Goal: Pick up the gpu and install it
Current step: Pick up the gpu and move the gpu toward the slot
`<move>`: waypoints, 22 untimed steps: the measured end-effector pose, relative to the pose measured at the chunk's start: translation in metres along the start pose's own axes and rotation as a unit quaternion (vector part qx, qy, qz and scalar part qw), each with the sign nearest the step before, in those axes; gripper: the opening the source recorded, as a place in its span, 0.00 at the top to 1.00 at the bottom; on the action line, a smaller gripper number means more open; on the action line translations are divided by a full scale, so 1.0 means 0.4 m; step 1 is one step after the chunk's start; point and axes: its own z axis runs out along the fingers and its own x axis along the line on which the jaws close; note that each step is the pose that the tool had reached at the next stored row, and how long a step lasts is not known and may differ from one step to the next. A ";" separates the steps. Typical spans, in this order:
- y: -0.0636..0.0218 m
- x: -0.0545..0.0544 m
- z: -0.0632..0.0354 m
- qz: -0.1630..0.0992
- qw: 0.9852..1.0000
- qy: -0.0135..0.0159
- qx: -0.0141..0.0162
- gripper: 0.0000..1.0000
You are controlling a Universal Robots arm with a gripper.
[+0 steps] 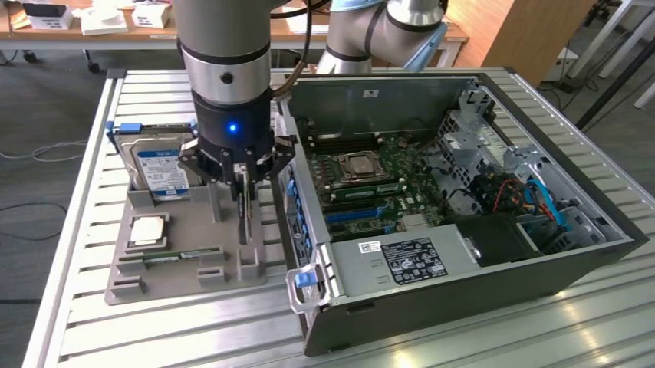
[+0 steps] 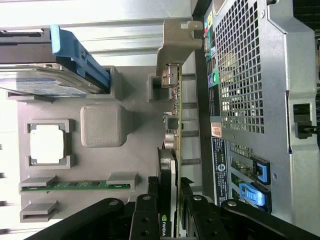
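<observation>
The gpu [image 1: 244, 218] is a thin dark card standing on edge at the side of the grey holder tray [image 1: 174, 284] nearest the computer case. My gripper [image 1: 242, 180] hangs straight above it, its fingers closed against both faces of the card's upper part. In the wrist view the gpu [image 2: 172, 150] runs edge-on away from my gripper [image 2: 169, 210], with its pale metal bracket [image 2: 175, 45] at the far end. The card's lower edge sits at the tray's slot; whether it has lifted free I cannot tell.
On the tray stand a silver hard drive with a blue label [image 1: 159, 165], a square processor [image 1: 149, 230] and a green memory stick [image 1: 174, 257]. The open computer case [image 1: 573, 261] lies right beside the tray, its motherboard [image 1: 369, 192] exposed. Everything rests on a slatted metal table [image 1: 153, 337].
</observation>
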 end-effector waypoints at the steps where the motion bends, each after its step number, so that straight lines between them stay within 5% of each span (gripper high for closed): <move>1: 0.000 0.000 0.000 0.000 1.000 0.000 0.000 0.73; 6: 0.000 0.000 -0.011 0.000 1.000 0.000 0.000 0.73; 22: 0.009 -0.003 -0.184 0.000 1.000 0.000 0.000 0.73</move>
